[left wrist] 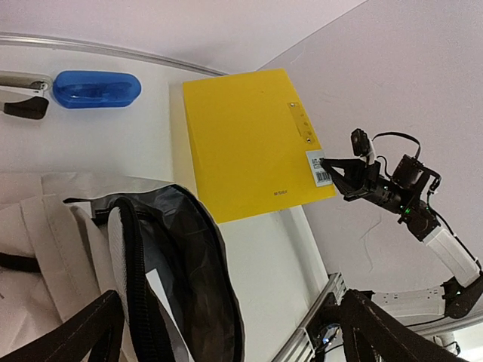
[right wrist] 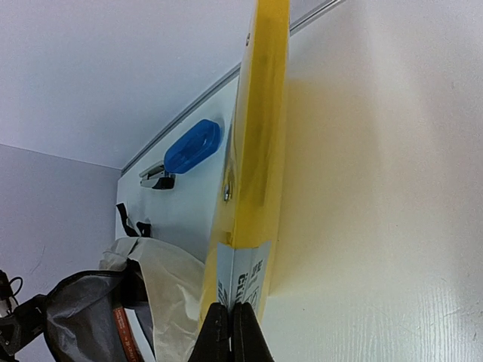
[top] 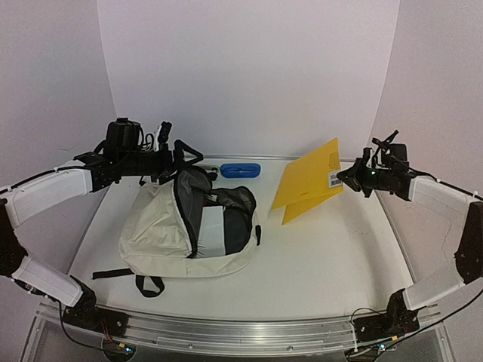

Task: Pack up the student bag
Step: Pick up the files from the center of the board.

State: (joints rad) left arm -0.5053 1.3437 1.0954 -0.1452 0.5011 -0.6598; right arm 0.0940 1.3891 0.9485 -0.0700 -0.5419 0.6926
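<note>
Right gripper (top: pixel 346 179) clamps yellow folder (top: pixel 308 183) by corner, tilted off table (top: pixel 324 256); your left gripper (top: pixel 183 154) gapes above student bag (top: pixel 162 226), unzipped.

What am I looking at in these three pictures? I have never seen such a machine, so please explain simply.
These are two robot arms fixed at the near edge of a white table. The wide picture comes from a camera above and behind them; the other two come from small cameras on each wrist. On the table lies a cream student bag, its mouth open, and behind it a blue case and a stapler. The right gripper is shut on the corner of a yellow folder, lifting that side. The left gripper is open, above the bag's opening, holding nothing.
</note>
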